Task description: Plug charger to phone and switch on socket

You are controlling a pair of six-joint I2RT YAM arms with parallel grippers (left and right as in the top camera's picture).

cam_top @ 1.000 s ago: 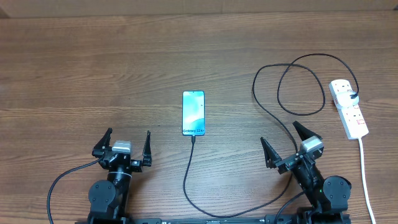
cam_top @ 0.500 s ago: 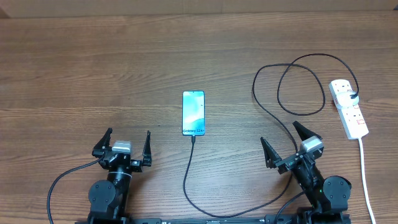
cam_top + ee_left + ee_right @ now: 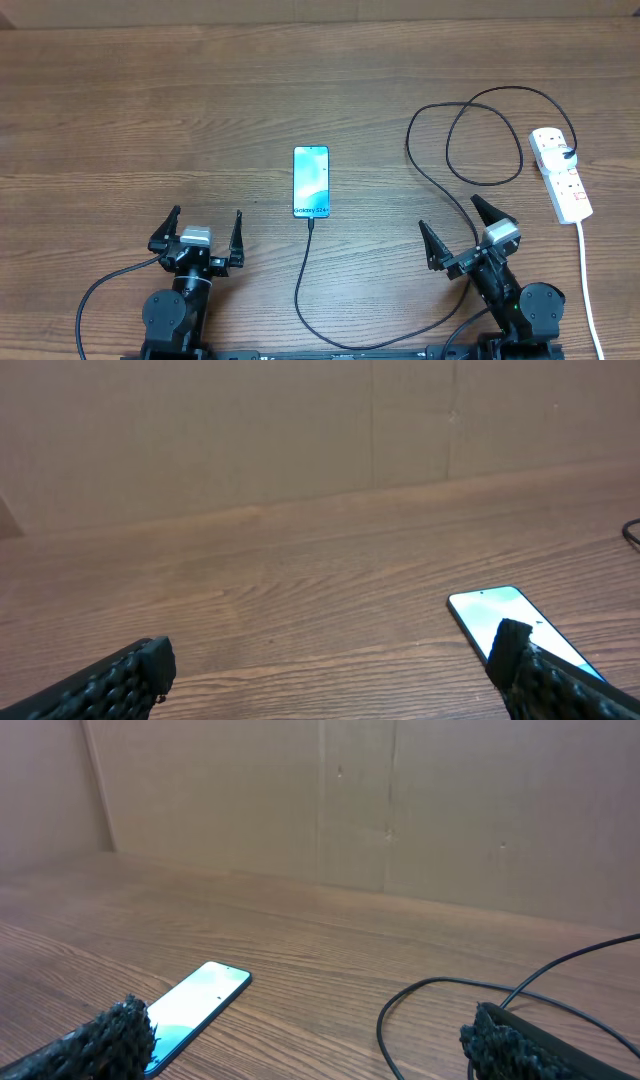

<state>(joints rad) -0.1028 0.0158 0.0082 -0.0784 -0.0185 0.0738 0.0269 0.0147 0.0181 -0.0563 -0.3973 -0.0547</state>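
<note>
The phone lies flat mid-table, its light blue screen up; it also shows in the left wrist view and the right wrist view. The thin black charger cable has its tip at the phone's near end, runs along the front edge, then loops up to a black plug in the white socket strip at the right. My left gripper is open and empty, left of the phone. My right gripper is open and empty, with the cable passing beside it.
The strip's thick white cord runs down the right side to the front edge. A brown cardboard wall stands behind the wooden table.
</note>
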